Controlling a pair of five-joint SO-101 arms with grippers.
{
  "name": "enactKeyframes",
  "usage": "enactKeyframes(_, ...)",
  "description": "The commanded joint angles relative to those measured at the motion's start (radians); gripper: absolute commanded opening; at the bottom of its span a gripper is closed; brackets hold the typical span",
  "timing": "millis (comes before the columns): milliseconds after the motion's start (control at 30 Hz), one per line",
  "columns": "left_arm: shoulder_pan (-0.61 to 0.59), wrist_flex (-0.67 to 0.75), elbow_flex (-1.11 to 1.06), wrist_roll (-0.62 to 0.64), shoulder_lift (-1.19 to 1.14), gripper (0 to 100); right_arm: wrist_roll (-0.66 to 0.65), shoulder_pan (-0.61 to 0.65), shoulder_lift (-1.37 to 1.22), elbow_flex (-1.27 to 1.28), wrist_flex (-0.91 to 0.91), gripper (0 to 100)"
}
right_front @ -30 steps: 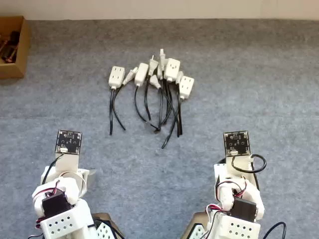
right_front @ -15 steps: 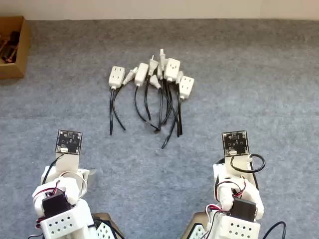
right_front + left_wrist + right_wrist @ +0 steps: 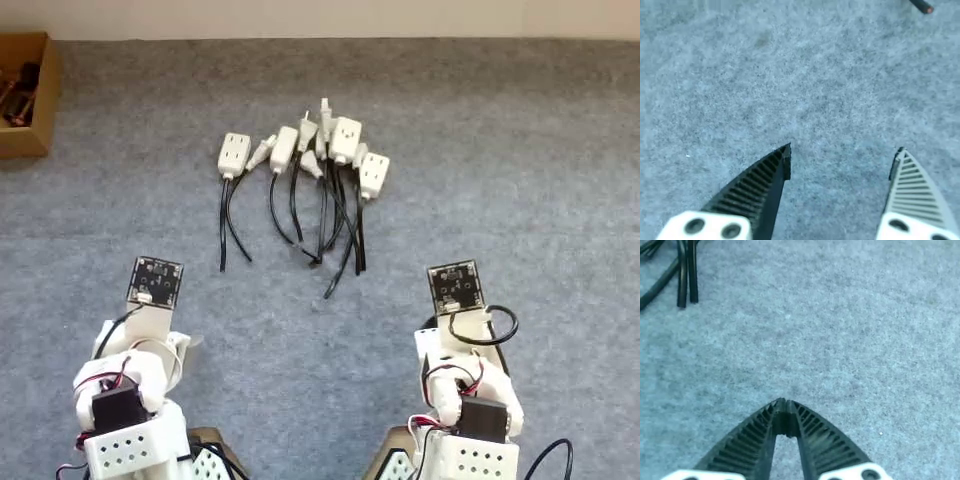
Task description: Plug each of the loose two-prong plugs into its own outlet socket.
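Several white outlet sockets and small white two-prong plugs lie bunched at the far middle of the grey carpet, their black cords trailing toward me. The plugs lie loose beside the sockets. My left arm stands near left and my right arm near right, both short of the cord ends. My left gripper is open over bare carpet, with one cord tip far ahead. My right gripper is shut on nothing, with a few cord ends lying ahead to one side.
A cardboard box with dark items sits at the far left edge. The carpet stretches open to the right of the cluster and between the two arms. The far edge of the carpet runs along the top.
Both arms have edged inward toward each other, the left one drifting right and the right one drifting left. The sockets, plugs and cords have not moved.
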State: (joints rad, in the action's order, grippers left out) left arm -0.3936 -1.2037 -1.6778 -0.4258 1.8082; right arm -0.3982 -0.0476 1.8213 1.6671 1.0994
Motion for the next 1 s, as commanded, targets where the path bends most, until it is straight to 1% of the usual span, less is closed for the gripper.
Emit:
enactKeyframes(0, 0.012, 0.087, -0.015, 0.0, -0.001, 32, 0.003, 0.005, 0.013, 0.084, -0.016, 0.9)
enactKeyframes(67, -0.007, 0.133, -0.01, 0.04, -0.001, 32, -0.003, -0.001, 0.013, 0.056, -0.007, 0.9)
enactKeyframes(133, -0.044, 0.183, 0.01, 0.141, -0.001, 32, -0.003, -0.004, 0.013, 0.035, 0.001, 0.9)
enactKeyframes(200, -0.065, 0.198, 0.068, 0.213, -0.007, 32, -0.002, -0.004, 0.013, 0.015, 0.004, 0.9)
enactKeyframes(233, -0.064, 0.184, 0.113, 0.222, -0.012, 32, 0.002, -0.005, 0.007, 0.002, 0.01, 0.9)
enactKeyframes(300, -0.027, 0.107, 0.206, 0.222, -0.012, 32, 0.002, -0.005, 0.005, -0.016, 0.044, 0.9)
enactKeyframes(433, 0.09, -0.074, 0.446, 0.222, -0.016, 32, 0.003, -0.007, 0.005, -0.028, 0.079, 0.9)
enactKeyframes(533, 0.14, -0.109, 0.599, 0.222, -0.101, 32, 0.008, -0.012, 0.005, -0.024, 0.079, 0.9)
enactKeyframes(600, 0.145, -0.095, 0.687, 0.218, -0.249, 32, 0.037, -0.012, 0.005, -0.024, 0.077, 0.9)
enactKeyframes(667, 0.145, -0.072, 0.785, 0.19, -0.456, 32, 0.048, -0.012, 0.005, -0.022, 0.07, 0.9)
enactKeyframes(733, 0.15, -0.072, 0.898, 0.178, -0.699, 32, 0.057, -0.012, 0.005, -0.021, 0.068, 0.9)
enactKeyframes(767, 0.157, -0.072, 0.961, 0.152, -0.829, 32, 0.061, -0.012, 0.007, -0.015, 0.065, 0.9)
enactKeyframes(900, 0.205, -0.097, 1.237, 0.103, -1.319, 32, 0.063, -0.016, 0.012, 0.033, 0.031, 1.3)
enactKeyframes(967, 0.228, -0.118, 1.391, 0.101, -1.518, 32, 0.064, -0.036, 0.012, 0.045, 0.018, 5.0)
